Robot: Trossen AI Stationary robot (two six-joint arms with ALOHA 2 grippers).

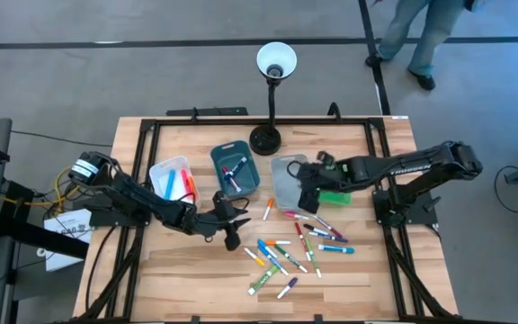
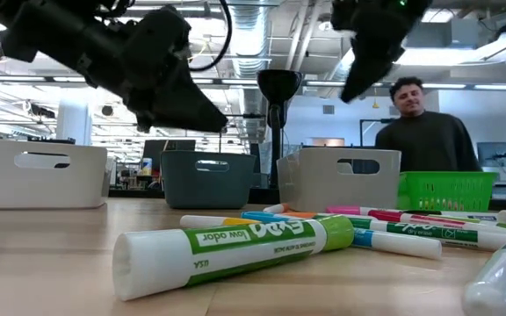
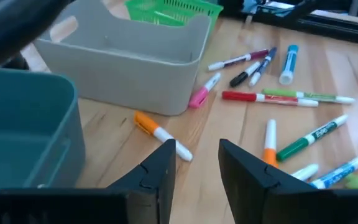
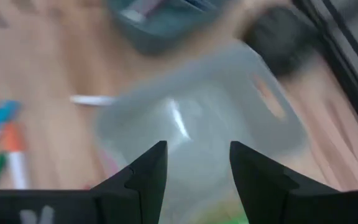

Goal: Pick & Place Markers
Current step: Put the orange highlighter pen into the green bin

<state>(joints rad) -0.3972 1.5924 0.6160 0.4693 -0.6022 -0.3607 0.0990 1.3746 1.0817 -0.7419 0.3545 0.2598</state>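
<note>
Left wrist view has my left hand [image 3: 194, 163] open and empty right over the orange-capped marker [image 3: 162, 134], which lies slantwise across the gap beside the grey bin [image 3: 129, 46], so it's way nearer than my open right hand [image 1: 306, 174] above that bin.

Capped pen-like markers [image 1: 299, 247], white barrels with coloured caps, lie flat and scattered on the wooden bench [image 1: 376, 279], pointing every which way. One orange-capped marker [image 1: 267, 209] lies apart from the pile, just beside the grey plastic bin [image 1: 283, 191]. Orange and pink ones [image 1: 185, 183] lie inside the white plastic bin [image 1: 157, 171]; a few [image 1: 235, 171] sit in the teal bin [image 1: 245, 153].
</note>
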